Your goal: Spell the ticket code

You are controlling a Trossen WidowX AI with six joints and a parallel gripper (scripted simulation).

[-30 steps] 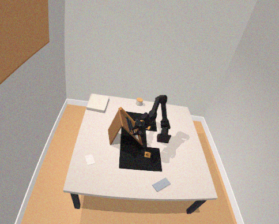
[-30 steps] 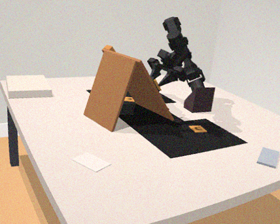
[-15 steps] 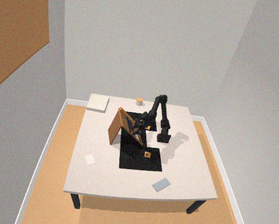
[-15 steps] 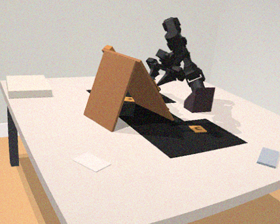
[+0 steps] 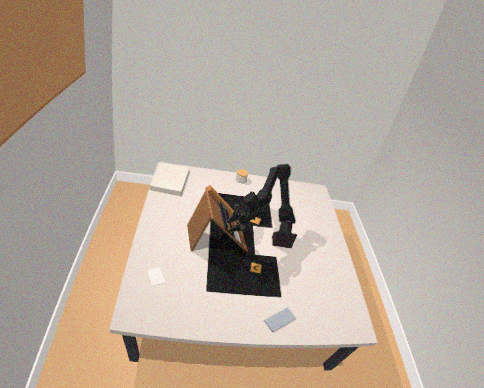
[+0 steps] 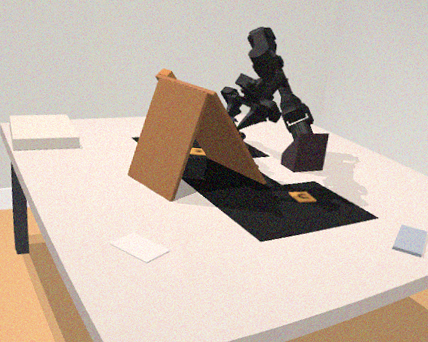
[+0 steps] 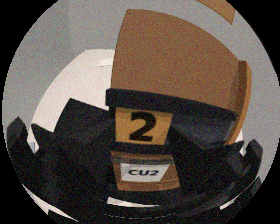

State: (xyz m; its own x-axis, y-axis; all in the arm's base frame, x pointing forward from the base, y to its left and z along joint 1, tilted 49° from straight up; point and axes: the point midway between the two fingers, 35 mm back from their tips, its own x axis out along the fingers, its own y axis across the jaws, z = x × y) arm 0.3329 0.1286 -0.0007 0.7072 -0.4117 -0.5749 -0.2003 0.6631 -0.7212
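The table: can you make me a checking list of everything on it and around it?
Surface: pale table, black mats on top.
Job's things: "2" tile at the rail; "C" tile flat on black; ticket says CU2.
Clutter: pale box, orange-topped cup, white card, blue-grey block.
Gripper: shut on the "2" tile.
Cables: nothing seen.
Surroundings: grey walls, orange-brown floor.

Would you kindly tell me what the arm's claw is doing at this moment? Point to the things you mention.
Claw (image 7: 143,126): closed on the 2 tile (image 7: 151,127), at the rail (image 7: 180,103).
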